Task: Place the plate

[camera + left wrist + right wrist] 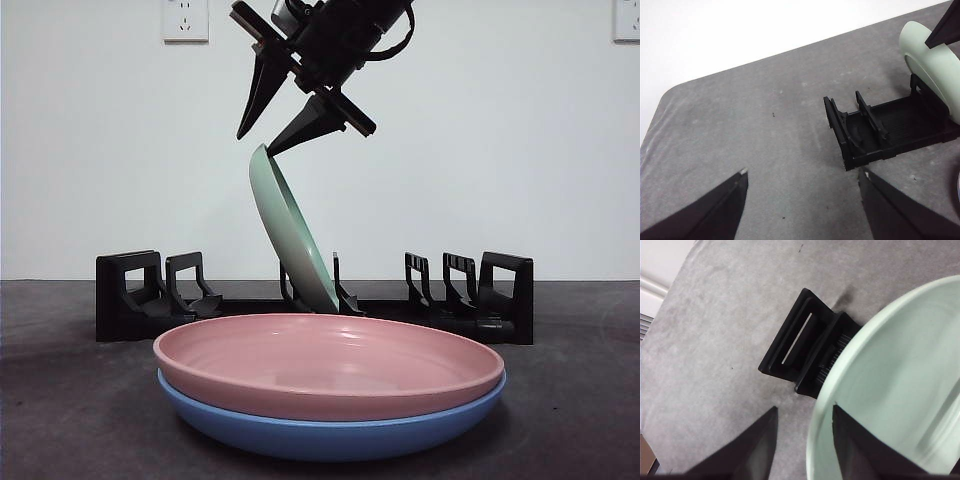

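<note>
On the desk: a grey, speckled desk point(60, 400) carries a black plate rack point(130, 300) toward the back and two stacked plates in front.
Green plate: the pale green plate point(290, 235) stands on edge in a middle slot of the rack, leaning over to one side, its lower rim down between the rack's prongs and its upper rim up in the air.
Right hand: the right hand point(280, 115) hangs just above the green plate's upper rim, coming in from the top of the front view. Its two black jaws are spread apart, one on each side of the rim; the plate is not yet pinched between them, and the grip is closing. In its own wrist view the plate's rim point(840, 390) runs between the two jaws, and whether the inner jaw touches it I cannot tell.
Left hand: the left hand point(802, 200) waits well off to one side of the rack, over bare desk, jaws wide apart and holding nothing. Its wrist view shows one end of the rack and the green plate beyond.
Stack in front: a pink plate point(330, 365) lies nested in a blue plate point(330, 435), both flat on the desk, nearer the front camera than the rack and apart from it.
Wall: a white wall behind, with a socket point(185, 18) high up.
</note>
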Motion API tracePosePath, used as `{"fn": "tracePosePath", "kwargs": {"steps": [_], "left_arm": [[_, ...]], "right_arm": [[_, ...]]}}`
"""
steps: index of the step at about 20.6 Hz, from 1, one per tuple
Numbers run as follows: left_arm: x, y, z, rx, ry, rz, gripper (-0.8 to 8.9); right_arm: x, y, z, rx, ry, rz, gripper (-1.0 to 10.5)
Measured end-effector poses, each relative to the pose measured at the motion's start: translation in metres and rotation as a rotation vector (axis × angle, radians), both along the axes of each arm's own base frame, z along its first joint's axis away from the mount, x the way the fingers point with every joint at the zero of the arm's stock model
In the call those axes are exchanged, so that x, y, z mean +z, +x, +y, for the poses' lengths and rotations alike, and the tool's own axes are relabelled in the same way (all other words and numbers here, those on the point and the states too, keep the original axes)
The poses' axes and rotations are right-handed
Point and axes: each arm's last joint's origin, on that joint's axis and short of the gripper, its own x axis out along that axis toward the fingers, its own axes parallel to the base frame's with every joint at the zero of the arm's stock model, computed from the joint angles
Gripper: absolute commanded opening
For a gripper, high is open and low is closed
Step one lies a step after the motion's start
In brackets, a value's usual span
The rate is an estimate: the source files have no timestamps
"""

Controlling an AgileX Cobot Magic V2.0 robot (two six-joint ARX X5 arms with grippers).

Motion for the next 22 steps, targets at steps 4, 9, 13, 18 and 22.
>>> {"fn": "tracePosePath", "kwargs": {"steps": [4, 9, 13, 18, 22], "left_arm": [[0.0, 0.0, 0.0, 0.0, 0.0, 0.0, 3.4], [0.0, 0.0, 0.0, 0.0, 0.0, 0.0, 3.4], [0.0, 0.0, 0.0, 0.0, 0.0, 0.0, 3.4], [0.0, 0.0, 0.0, 0.0, 0.0, 0.0, 3.4], [0.0, 0.0, 0.0, 0.0, 0.0, 0.0, 3.4]], "right_arm": [[0.0, 0.0, 0.0, -0.003, -0.005, 0.0, 0.1], [-0.001, 0.0, 0.0, 0.003, 0.0, 0.006, 0.1], [0.005, -0.001, 0.0, 0.057, 0.055, 0.032, 0.1], [0.053, -0.009, 0.005, 0.126, 0.155, -0.046, 0.1], [0.089, -0.029, 0.002, 0.165, 0.14, -0.063, 0.1]]}}
